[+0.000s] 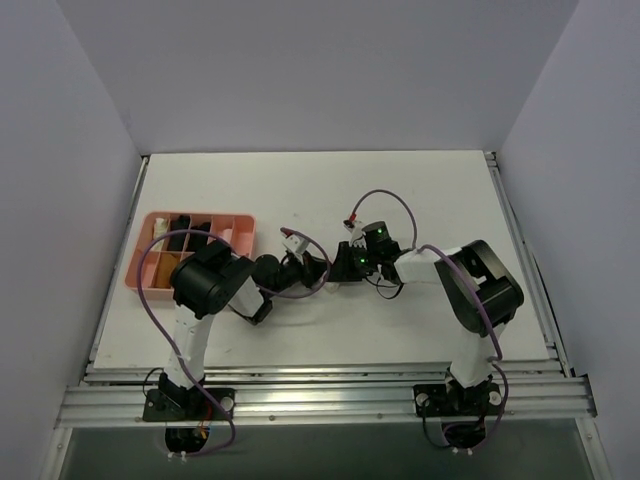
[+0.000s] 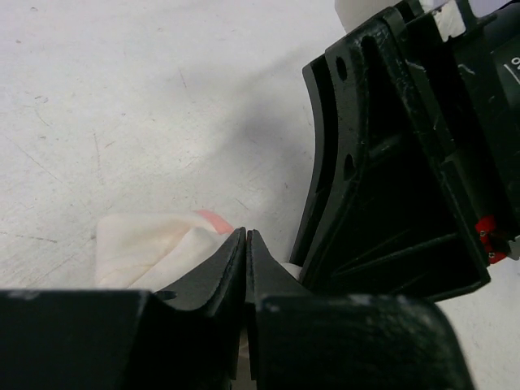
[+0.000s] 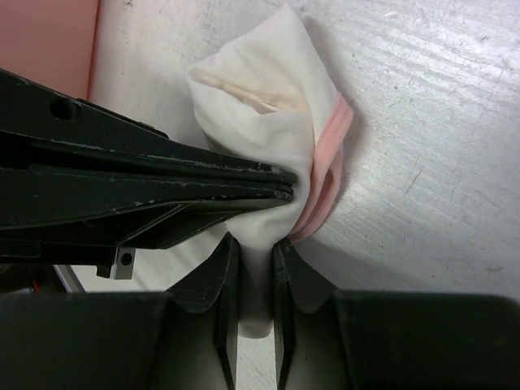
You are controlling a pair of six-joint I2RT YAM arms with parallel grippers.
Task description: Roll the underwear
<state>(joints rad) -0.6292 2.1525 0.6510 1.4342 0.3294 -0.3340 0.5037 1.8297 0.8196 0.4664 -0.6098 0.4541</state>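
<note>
On table (image 1: 300, 180), left fingers (image 2: 219, 276) and right fingers (image 3: 215, 284) both pinch underwear (image 3: 260, 122); pink tray (image 1: 240, 240) holds rolled garments (image 1: 180, 225).

no readable text, label, brand or number in any view. only candidate: a white printed mark on the black housing (image 2: 497, 77) at the top right edge of the left wrist view, cut off by the frame, too partial to read.

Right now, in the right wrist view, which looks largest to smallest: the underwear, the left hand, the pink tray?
1. left hand, only slightly ahead, and it is cut by the frame edge
2. underwear
3. pink tray, only a corner in view
</note>
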